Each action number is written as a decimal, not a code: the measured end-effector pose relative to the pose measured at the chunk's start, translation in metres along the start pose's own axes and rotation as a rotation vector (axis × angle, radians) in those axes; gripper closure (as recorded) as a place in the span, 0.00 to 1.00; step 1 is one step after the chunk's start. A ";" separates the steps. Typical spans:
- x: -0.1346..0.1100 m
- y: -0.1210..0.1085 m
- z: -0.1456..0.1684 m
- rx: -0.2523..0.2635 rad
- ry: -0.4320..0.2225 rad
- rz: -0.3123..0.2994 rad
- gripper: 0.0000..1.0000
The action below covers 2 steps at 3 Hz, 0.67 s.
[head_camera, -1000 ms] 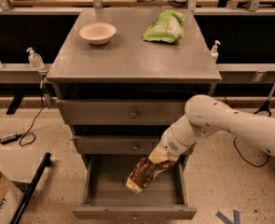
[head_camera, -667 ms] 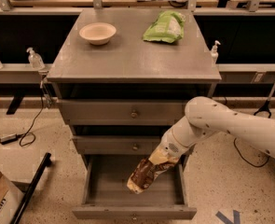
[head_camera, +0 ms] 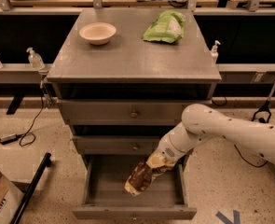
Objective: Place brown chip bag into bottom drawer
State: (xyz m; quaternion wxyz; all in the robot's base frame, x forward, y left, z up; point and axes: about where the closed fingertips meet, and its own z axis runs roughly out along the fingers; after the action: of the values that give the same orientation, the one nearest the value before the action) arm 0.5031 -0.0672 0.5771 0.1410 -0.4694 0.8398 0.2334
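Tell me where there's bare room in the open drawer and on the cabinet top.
Deep grey metal bottom drawer: left part bare, beside its left wall; right side crowded by the gripper holding the crinkly brown chip bag. Grey cabinet top: front half bare, ahead of the beige bowl and light green bag.

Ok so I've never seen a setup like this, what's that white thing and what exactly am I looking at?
The white tube reaching in from the right is a robot arm. There are several pictures, taken by a camera looking down on a grey cabinet. At the arm's end is a two-finger gripper, lowered over the open bottom drawer. It holds a brown chip bag by its upper end, and the bag hangs tilted over the drawer. On the cabinet top sit a pale bowl and a green chip bag. The two upper drawers are closed.
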 end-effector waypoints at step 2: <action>0.010 -0.033 0.079 -0.086 -0.074 0.021 1.00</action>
State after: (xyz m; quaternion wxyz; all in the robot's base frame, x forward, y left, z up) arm 0.5271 -0.0481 0.4967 0.1492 -0.4573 0.8282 0.2877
